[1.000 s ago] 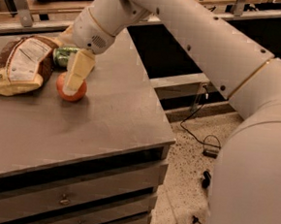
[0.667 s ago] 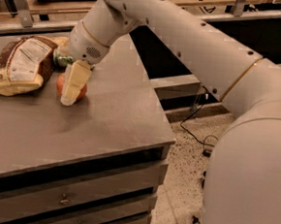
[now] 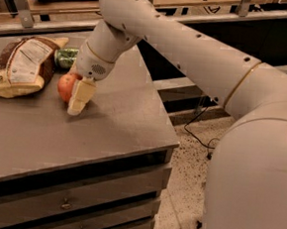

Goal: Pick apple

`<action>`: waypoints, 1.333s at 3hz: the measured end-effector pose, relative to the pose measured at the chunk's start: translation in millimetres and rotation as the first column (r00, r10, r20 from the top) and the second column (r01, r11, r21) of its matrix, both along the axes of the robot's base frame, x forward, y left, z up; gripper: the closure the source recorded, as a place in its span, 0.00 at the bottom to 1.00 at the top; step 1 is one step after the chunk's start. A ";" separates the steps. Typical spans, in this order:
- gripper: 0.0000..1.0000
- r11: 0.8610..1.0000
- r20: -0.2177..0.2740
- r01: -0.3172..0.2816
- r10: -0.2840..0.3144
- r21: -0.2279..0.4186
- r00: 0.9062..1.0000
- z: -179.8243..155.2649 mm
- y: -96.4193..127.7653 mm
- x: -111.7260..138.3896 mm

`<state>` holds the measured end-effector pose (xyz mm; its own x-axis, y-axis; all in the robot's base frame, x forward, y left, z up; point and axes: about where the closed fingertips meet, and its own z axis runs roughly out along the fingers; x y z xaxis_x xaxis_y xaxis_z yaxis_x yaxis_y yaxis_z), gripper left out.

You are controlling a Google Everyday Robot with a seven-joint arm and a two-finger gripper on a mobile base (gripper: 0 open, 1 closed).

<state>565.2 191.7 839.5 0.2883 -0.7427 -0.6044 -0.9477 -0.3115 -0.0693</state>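
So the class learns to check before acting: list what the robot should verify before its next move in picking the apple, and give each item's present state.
1. Apple in view, resting on the table: ok.
2. Gripper down at the apple, on the side away from the bag of chips: ok.
3. Grasp secured on the apple: cannot tell.
4. Bag of chips apart from the apple: cannot tell; it lies close.
5. Green can out of the gripper's way, behind the apple: ok.
6. Apple lifted: not ok.

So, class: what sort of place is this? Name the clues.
Probably a lab or workshop: a grey drawer cabinet, a loose cable on a speckled floor, and the robot's gripper at the apple on its top.
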 end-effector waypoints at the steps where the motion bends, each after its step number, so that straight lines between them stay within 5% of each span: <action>1: 0.49 1.000 -0.021 0.005 -0.005 -0.014 1.000 -3.8 -1.8 2.2; 3: 0.96 0.997 -0.089 -0.018 0.024 0.070 0.996 36.8 -17.8 7.0; 4: 1.00 0.995 -0.087 -0.023 0.031 0.099 0.996 50.9 -17.3 8.1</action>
